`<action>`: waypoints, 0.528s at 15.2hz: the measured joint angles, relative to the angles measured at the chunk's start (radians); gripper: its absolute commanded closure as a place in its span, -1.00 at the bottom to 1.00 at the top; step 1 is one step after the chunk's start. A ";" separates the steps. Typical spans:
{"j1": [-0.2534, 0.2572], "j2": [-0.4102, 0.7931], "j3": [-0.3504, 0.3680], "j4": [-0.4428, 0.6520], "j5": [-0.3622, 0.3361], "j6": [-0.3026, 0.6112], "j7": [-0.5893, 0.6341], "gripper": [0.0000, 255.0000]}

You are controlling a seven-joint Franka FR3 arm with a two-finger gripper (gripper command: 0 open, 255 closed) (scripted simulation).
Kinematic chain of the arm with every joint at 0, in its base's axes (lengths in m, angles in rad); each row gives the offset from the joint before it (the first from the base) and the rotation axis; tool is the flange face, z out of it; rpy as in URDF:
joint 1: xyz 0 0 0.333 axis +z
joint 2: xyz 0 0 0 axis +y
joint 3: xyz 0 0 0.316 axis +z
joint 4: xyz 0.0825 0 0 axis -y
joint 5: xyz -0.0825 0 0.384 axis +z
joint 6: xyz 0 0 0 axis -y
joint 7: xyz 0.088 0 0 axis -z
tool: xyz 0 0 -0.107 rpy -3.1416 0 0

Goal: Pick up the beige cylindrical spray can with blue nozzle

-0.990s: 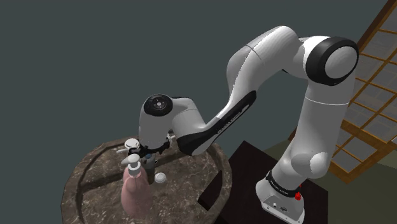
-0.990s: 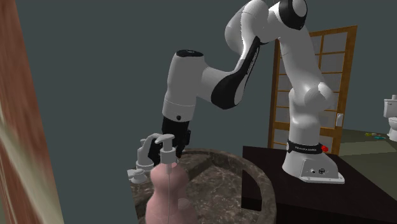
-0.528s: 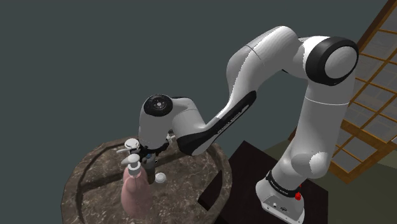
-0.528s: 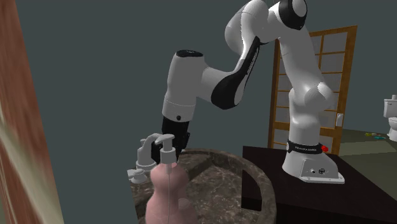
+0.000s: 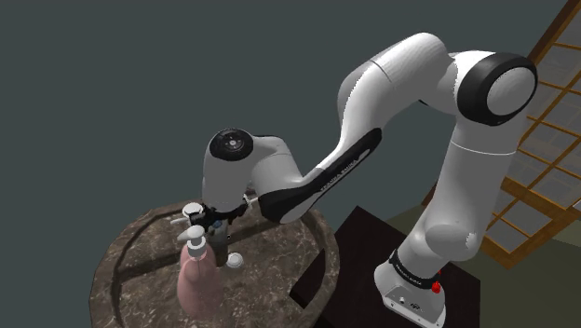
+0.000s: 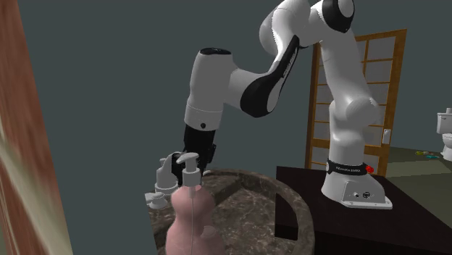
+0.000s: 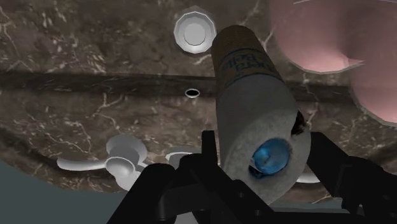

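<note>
Beige at its far end and pale grey nearer the hand, the cylindrical spray can (image 7: 251, 95) sits between the black fingers of the gripper (image 7: 257, 135). The fingers are closed against its sides just behind the blue nozzle (image 7: 273, 156). The can's long axis runs straight out from the gripper: the nozzle end is nearest the palm, and the base points away toward the dark, veined stone worktop (image 7: 76, 76) below. From this angle it is hard to say whether the base rests on the stone or hangs just above it.

A pink pump bottle (image 7: 324, 38) stands just beside the gripper, close to the can's flank. A small white disc (image 7: 193, 30) lies on the worktop beyond the can's base.

With the grasp apparently made, the lift looks best taken along the can's own axis, straight away from the worktop, because any sideways drift could brush the pump bottle.
</note>
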 measured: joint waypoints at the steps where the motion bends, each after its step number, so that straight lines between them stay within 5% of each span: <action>1: -0.007 -0.014 0.006 -0.003 0.015 -0.004 -0.013 1.00; 8: -0.034 -0.088 0.040 0.015 0.115 -0.058 -0.096 1.00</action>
